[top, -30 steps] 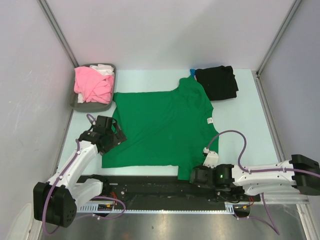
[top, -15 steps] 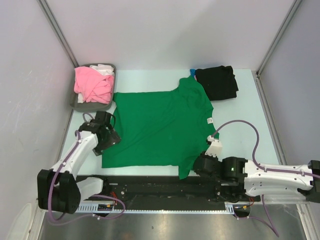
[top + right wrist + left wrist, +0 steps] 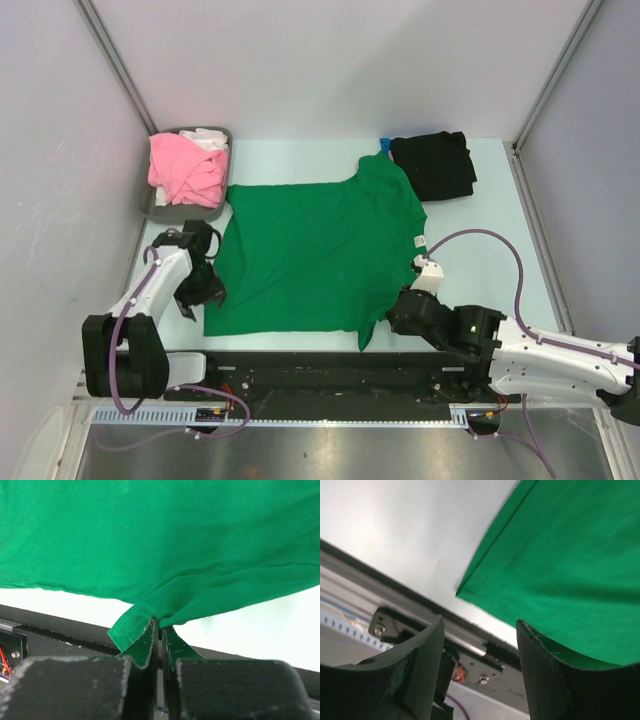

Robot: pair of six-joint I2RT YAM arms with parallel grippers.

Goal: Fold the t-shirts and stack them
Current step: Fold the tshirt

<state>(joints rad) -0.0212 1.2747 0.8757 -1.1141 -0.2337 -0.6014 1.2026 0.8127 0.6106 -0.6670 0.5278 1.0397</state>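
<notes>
I have the green t-shirt (image 3: 320, 250) spread flat across the middle of the bench (image 3: 480, 260). My right claw (image 3: 160, 630) is pinched tight on a bunched fold at its near right edge. My left claw (image 3: 480, 626) sits at the shirt's near left corner with its jaws apart and nothing between them. The black t-shirt (image 3: 435, 165) lies folded at the far right, and the pink t-shirt (image 3: 180, 165) and white t-shirt (image 3: 208, 137) are heaped in the tray (image 3: 150, 207) at the far left.
</notes>
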